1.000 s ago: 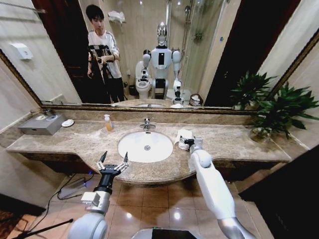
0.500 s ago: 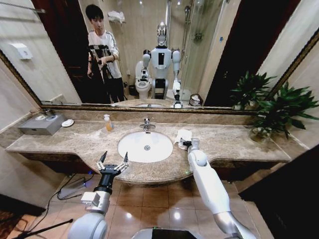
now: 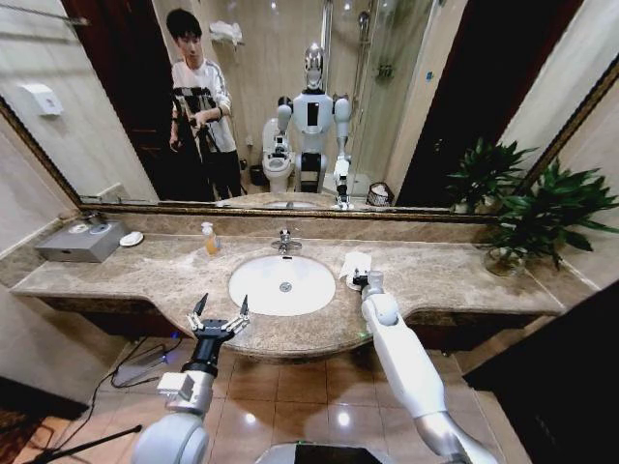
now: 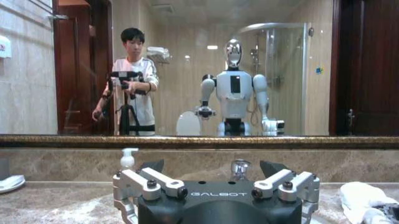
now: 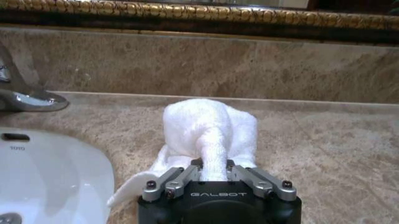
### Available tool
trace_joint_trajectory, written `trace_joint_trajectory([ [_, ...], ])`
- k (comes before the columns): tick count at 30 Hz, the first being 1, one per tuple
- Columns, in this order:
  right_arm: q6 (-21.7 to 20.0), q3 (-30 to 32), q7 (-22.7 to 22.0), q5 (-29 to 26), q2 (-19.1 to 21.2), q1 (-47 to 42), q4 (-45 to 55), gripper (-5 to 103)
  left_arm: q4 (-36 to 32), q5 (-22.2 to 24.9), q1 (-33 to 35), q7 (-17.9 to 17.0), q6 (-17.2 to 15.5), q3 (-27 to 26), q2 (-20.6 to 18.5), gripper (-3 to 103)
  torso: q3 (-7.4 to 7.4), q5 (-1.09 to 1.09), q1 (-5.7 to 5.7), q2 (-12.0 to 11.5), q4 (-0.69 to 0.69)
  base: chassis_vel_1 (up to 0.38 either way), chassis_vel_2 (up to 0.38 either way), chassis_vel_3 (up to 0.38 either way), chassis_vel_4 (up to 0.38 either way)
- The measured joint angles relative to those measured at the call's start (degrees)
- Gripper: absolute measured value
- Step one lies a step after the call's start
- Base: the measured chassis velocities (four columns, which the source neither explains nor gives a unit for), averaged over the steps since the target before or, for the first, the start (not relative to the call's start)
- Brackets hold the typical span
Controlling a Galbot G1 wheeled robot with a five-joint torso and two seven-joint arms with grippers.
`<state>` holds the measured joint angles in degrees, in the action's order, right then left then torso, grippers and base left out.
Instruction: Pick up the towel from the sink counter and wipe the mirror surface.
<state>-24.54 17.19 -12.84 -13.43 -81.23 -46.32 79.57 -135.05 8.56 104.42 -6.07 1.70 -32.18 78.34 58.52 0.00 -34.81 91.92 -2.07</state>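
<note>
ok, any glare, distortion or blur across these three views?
Head view: strong wide-angle bending of the mirror frame and sink counter edge, with lamp glints on the floor tiles. Left wrist view: straight lines, soft overall. Right wrist view: towel reasonably sharp in the shut right tool, no glare.

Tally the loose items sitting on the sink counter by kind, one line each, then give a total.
White towel, pinched in the right gripper: 1
Soap pump bottle: 1
Grey box: 1
Small white dish: 1
Potted plant: 1
Total: 5
</note>
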Motion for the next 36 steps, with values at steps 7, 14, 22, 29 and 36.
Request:
trace_joint_trajectory([
  [7,6.95,0.91,-1.51,-1.04,0.62,-2.50,5.12,13,0.00,0.00,0.00,0.00,0.00,0.00,0.00,100,0.00,0.00,0.00,0.00,0.01,0.000,0.000,0.000,0.000],
  [14,12.42,1.47,-0.05,-0.61,1.21,-5.77,13.95,13,0.00,0.00,0.00,0.00,0.00,0.00,0.00,100,0.00,0.00,0.00,0.00,0.02,0.000,0.000,0.000,0.000],
  [22,13.13,2.57,1.33,-1.39,2.16,-11.44,28.24,13,0.00,0.00,-0.01,0.00,0.00,-0.01,0.01,100,0.00,-0.01,0.00,0.00,0.00,0.000,0.000,0.000,0.000],
  [29,13.44,7.71,5.79,1.89,2.04,-21.00,35.63,13,0.00,0.00,0.00,0.01,0.00,0.00,0.00,100,-0.01,0.00,0.01,0.01,0.03,0.000,0.000,0.000,0.000],
  [36,14.80,8.66,6.10,3.31,1.77,-23.09,35.73,13,0.00,0.00,0.00,0.00,0.00,0.00,0.00,100,0.00,0.01,0.01,0.00,0.00,0.000,0.000,0.000,0.000],
])
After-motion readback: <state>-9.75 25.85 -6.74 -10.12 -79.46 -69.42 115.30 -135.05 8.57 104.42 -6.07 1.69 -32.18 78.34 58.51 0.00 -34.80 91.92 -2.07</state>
